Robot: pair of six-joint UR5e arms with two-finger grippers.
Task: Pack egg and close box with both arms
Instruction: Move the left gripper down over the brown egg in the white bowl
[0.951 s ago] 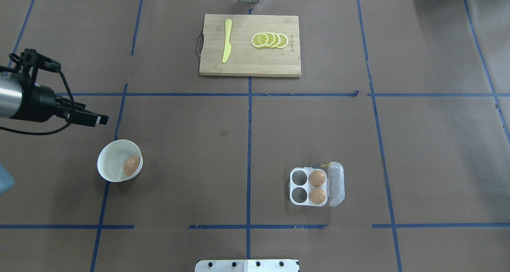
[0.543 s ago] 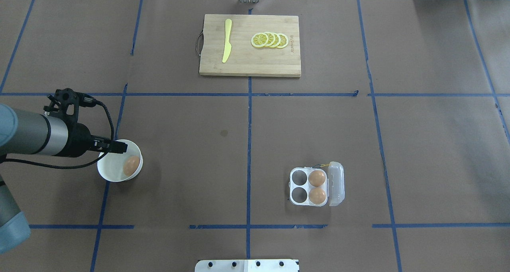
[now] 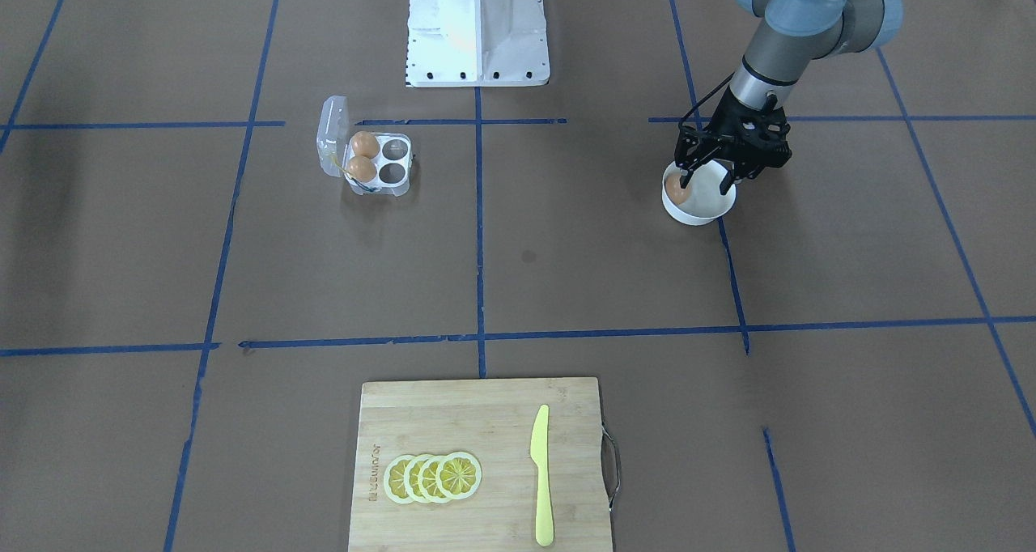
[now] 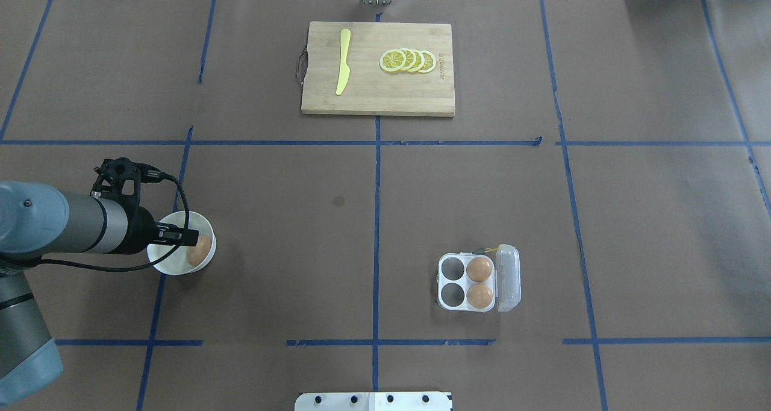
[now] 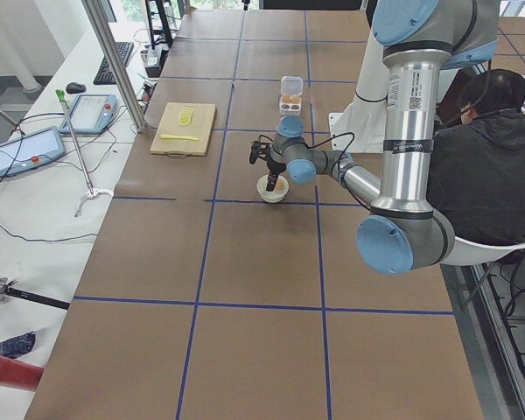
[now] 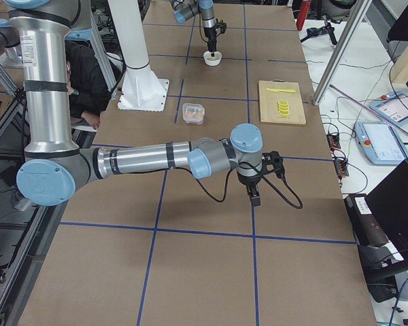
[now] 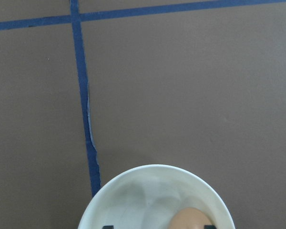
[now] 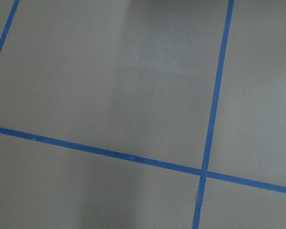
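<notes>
A white bowl [image 4: 161, 265] on the table's left holds one orange-brown egg [image 4: 199, 250]. My left gripper [image 4: 190, 238] hangs open over the bowl; in the front view its fingers [image 3: 685, 180] stand either side of the bowl's inside [image 3: 702, 210], one finger right beside the egg [image 3: 673, 188]. The left wrist view shows the bowl rim [image 7: 133, 183] and the egg [image 7: 190, 220] at its bottom edge. The clear egg carton [image 4: 452, 305] lies open with its lid [image 4: 509, 278] folded right. Two eggs [image 4: 479, 270] fill its right cups; the left cups are empty. My right gripper [image 6: 254, 197] shows only in the exterior right view; I cannot tell its state.
A wooden cutting board [image 4: 373, 97] at the far middle carries lemon slices [image 4: 408, 60] and a yellow knife [image 4: 343, 61]. The white base block [image 3: 476, 26] stands at the near edge. A person [image 5: 486, 149] sits beside the robot.
My left arm has swung in from the far left and toward the robot, and its gripper now sits over the bowl beside the egg. The carton and eggs have not moved.
</notes>
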